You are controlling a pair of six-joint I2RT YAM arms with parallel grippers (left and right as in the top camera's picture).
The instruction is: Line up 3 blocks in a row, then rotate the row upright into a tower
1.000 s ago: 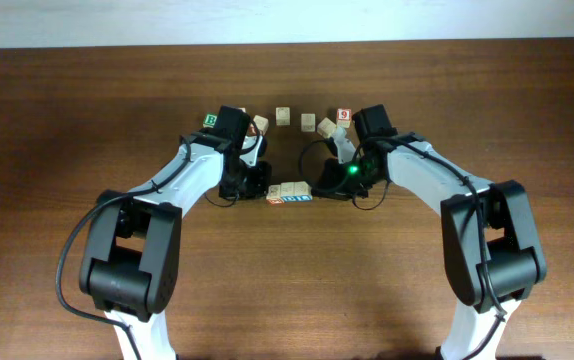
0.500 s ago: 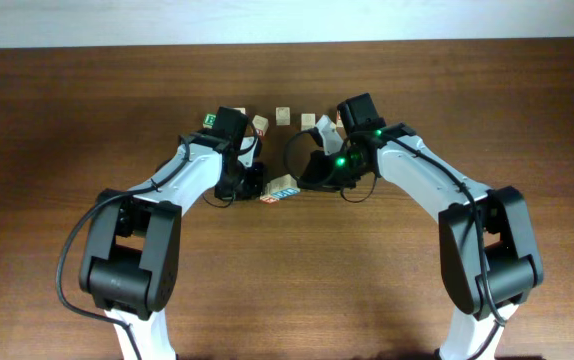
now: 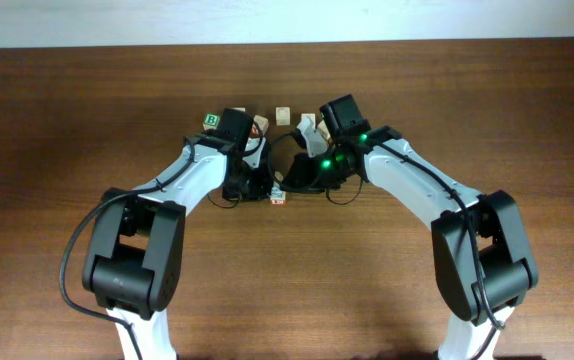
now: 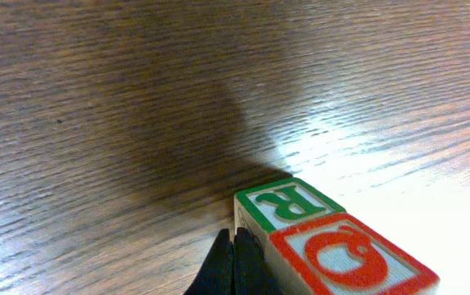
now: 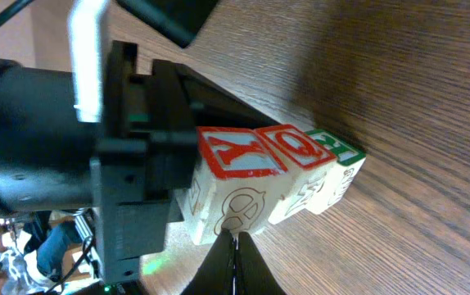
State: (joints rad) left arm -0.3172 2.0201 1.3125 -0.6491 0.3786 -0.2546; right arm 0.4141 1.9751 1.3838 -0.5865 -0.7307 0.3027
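Three pale wooden blocks stand in an upright stack. The right wrist view shows a red Y block (image 5: 235, 152), a red Q block (image 5: 296, 147) and a green-lettered block (image 5: 336, 147). From overhead only the stack's top end (image 3: 278, 198) shows between the arms. My left gripper (image 4: 235, 264) is shut and empty, its tips against the side of the green-lettered block (image 4: 288, 205), next to the red Q block (image 4: 345, 256). My right gripper (image 5: 235, 246) is also shut and empty, its tips touching the stack's side from the other side. Seen from overhead, the left gripper (image 3: 262, 186) and right gripper (image 3: 293, 181) flank the stack.
Behind the arms lie a green B cube (image 3: 210, 120) and a few loose pale cubes (image 3: 284, 115), one (image 3: 260, 124) close to the left wrist. The left arm's black body (image 5: 55, 139) fills the left of the right wrist view. Bare wood lies in front.
The row of blocks has turned from lying left-to-right to standing upright. The right gripper swept left and up against it; the left gripper stayed close on the other side.
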